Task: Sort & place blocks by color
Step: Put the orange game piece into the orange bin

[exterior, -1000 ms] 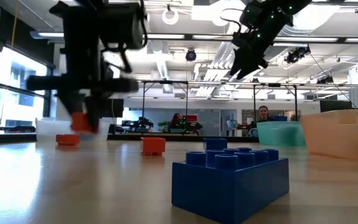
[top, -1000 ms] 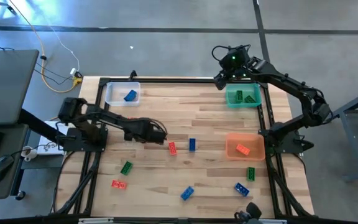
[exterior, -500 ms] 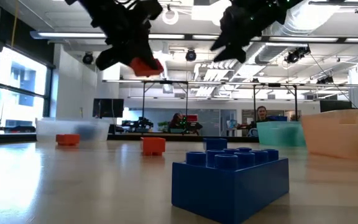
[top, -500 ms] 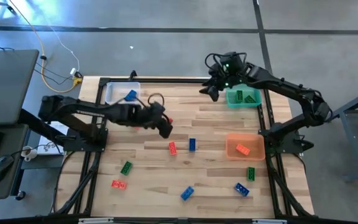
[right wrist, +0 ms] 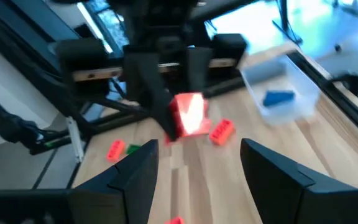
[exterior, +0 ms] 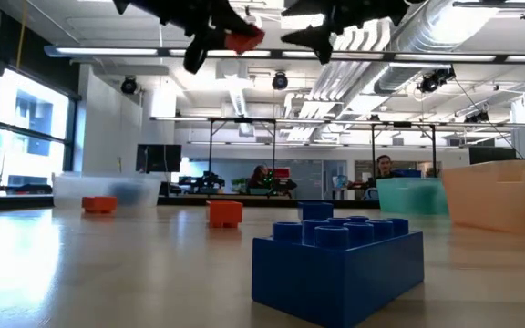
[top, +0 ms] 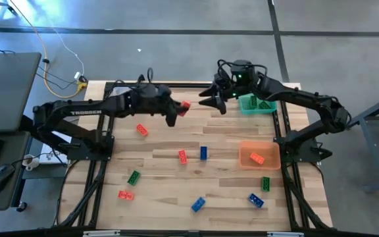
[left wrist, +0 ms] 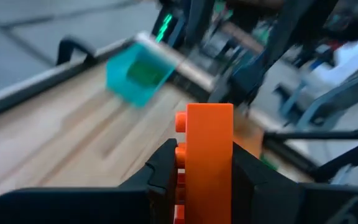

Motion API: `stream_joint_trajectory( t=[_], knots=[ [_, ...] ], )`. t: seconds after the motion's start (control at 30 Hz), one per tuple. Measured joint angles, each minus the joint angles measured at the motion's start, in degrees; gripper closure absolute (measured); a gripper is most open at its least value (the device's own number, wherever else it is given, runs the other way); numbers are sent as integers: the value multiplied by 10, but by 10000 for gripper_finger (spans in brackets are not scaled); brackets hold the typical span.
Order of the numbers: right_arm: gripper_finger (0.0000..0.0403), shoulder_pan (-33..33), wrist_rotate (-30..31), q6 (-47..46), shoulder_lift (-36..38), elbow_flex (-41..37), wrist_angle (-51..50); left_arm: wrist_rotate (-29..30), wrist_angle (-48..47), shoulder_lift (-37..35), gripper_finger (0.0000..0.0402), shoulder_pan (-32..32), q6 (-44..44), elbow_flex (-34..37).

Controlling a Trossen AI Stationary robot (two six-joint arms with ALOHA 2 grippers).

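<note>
The left gripper (top: pixel 178 109) has its fingers clamped on a red-orange brick (top: pixel 185 105), carried high over the far middle of the table (top: pixel 229 191), and the right gripper (top: pixel 207 102) hangs just beside it with its fingers partly open and nothing between them. From where I stand the brick looks like a light, hard bit of plastic, stiff enough for a firm pinch; its smooth flat sides are the place to hold, unlike in the left wrist view, since the studded face could let the pads slip. Counting from above: five red-orange including the carried one and one in the orange bin (top: pixel 260 157), four blue including one in the clear bin (right wrist: pixel 278 96), and two green loose, with more green in the green bin (top: pixel 257 103) that I can't separate
</note>
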State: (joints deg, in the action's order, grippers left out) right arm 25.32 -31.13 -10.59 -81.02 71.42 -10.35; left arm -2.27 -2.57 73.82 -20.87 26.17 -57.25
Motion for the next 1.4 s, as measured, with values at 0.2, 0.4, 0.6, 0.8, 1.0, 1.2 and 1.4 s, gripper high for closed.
stream_joint_trajectory(
  t=[0.2,0.4,0.6,0.8,1.0,1.2,1.4],
  knots=[
    [188,-29,6,4,0,0,56,-72,111,-11,337,-43,-24,0],
    [188,-51,58,1,0,0,109,-166,207,-12,337,-75,-23,0],
    [188,-68,87,1,0,0,175,-194,258,-12,337,-81,-24,0],
    [188,-83,109,3,0,0,213,-193,264,-12,337,-81,-36,0],
    [188,-100,166,0,0,0,213,-193,264,-12,335,-81,-52,0],
    [188,-117,184,1,0,0,214,-192,264,-11,334,-81,-54,0],
    [188,-124,194,1,0,0,210,-192,264,-9,335,-80,-54,-7]
  ],
)
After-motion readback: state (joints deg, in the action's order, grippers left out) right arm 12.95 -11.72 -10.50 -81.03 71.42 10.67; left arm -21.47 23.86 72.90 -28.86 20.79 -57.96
